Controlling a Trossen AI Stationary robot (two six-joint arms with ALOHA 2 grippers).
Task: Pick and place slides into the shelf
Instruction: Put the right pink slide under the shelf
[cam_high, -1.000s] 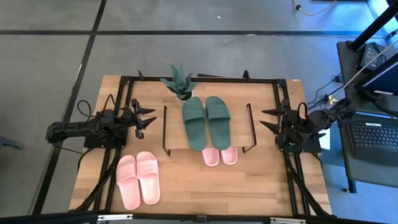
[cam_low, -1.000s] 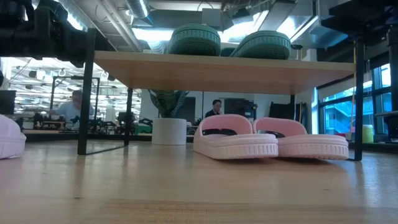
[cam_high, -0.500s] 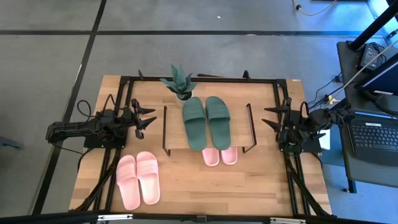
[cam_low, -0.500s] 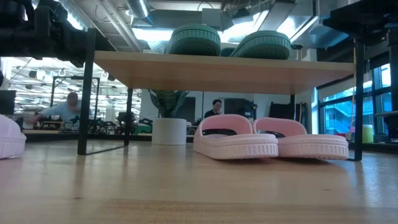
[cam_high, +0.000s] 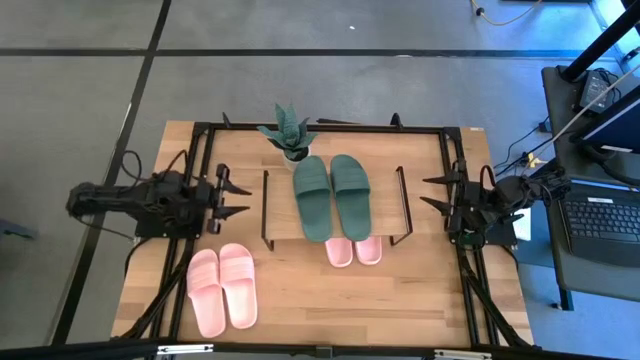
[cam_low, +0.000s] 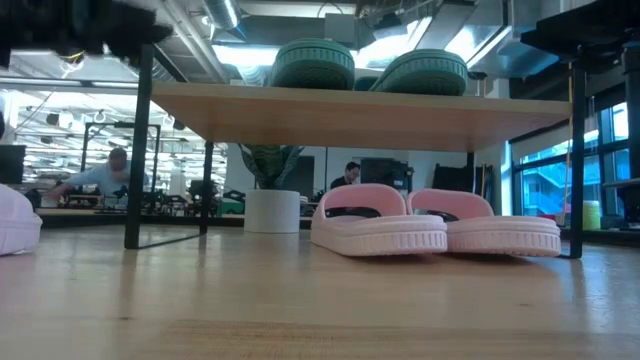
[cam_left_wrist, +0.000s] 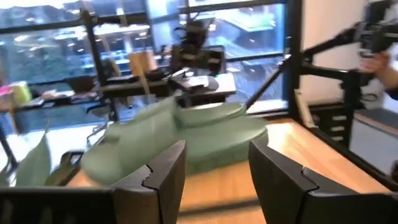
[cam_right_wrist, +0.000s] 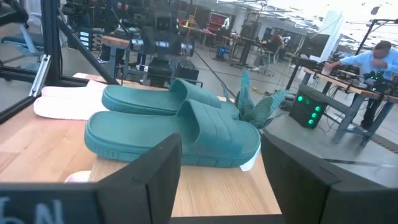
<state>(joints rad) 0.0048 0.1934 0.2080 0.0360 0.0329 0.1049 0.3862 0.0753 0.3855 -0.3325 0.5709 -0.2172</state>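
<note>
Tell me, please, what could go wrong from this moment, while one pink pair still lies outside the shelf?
1. The loose pink pair must probably go under the shelf; its wire legs leave a tight entry, so a slide may catch.
2. The pink pair under the shelf could be pushed away by new slides.
3. The open left gripper is moving near the plant and the green slides; a wide swing might knock them.

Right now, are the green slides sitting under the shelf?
No, the green slides lie on top of the shelf board; a pink pair sits underneath it.
</note>
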